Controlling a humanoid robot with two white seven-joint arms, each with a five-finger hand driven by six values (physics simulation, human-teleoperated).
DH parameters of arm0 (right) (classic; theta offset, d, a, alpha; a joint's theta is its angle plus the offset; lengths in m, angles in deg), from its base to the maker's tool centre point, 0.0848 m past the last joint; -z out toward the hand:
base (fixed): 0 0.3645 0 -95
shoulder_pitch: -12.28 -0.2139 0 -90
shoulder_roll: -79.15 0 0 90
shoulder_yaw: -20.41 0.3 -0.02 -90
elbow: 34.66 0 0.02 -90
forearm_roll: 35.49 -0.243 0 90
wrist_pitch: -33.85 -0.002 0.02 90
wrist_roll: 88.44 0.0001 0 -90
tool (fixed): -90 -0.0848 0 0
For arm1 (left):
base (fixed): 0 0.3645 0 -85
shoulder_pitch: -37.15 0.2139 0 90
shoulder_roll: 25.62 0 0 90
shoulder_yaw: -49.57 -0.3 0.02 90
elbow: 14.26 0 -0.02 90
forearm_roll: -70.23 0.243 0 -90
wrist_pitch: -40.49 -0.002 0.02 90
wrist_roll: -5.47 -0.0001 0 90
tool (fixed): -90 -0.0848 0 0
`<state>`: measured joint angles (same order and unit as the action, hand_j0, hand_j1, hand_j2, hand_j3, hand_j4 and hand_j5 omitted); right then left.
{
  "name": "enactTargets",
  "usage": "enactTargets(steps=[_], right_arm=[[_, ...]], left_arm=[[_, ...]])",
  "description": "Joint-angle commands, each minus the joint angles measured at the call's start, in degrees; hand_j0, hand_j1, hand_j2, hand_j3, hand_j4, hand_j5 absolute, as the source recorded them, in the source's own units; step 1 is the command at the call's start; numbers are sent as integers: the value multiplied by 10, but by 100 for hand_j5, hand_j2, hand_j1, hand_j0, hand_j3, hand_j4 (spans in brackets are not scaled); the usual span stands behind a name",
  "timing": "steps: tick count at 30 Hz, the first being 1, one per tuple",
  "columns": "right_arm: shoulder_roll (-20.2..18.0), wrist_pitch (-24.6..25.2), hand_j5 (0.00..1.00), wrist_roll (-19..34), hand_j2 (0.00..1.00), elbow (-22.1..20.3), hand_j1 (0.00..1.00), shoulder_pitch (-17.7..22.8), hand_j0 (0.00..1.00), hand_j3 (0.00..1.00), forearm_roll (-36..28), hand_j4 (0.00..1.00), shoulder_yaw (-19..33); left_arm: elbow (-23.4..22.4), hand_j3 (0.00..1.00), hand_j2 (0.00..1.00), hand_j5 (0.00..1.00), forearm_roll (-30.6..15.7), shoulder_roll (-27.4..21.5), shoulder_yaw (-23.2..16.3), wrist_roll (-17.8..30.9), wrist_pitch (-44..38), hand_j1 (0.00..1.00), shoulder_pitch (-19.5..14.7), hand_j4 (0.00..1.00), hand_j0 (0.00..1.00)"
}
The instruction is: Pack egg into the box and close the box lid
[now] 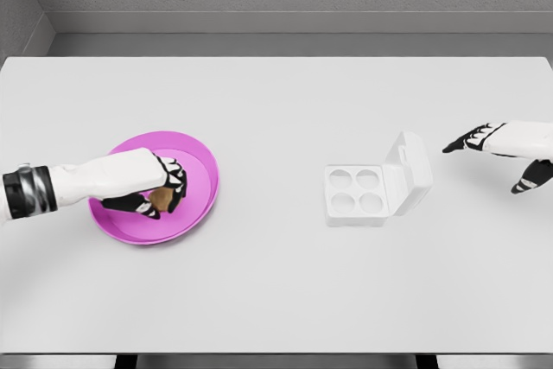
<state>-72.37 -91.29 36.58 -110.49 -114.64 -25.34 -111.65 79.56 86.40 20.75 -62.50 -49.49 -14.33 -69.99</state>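
Observation:
A brown egg (161,200) lies in a magenta plate (197,160) at the table's left. My left hand (155,192) reaches over the plate with its fingers curled around the egg. A white egg box (356,194) with empty round cups sits right of the middle, its lid (409,170) standing open on the right side. My right hand (497,153) hovers at the far right, beyond the lid, fingers spread and holding nothing.
The white table (276,291) runs to a grey wall at the back. Its front edge lies near the bottom of the view.

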Motion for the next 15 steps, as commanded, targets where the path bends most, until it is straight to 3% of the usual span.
enactTargets(steps=[1,15], right_arm=[[-1,1,100,0,100,0,100,-1,100,100,-3,100,1],[-2,1,100,0,100,1,100,-2,100,100,-3,100,1]], left_arm=[[22,20,20,20,-6,7,-2,0,-2,20,0,20,20],[25,21,21,21,-3,71,-14,0,-2,21,-23,21,21]])
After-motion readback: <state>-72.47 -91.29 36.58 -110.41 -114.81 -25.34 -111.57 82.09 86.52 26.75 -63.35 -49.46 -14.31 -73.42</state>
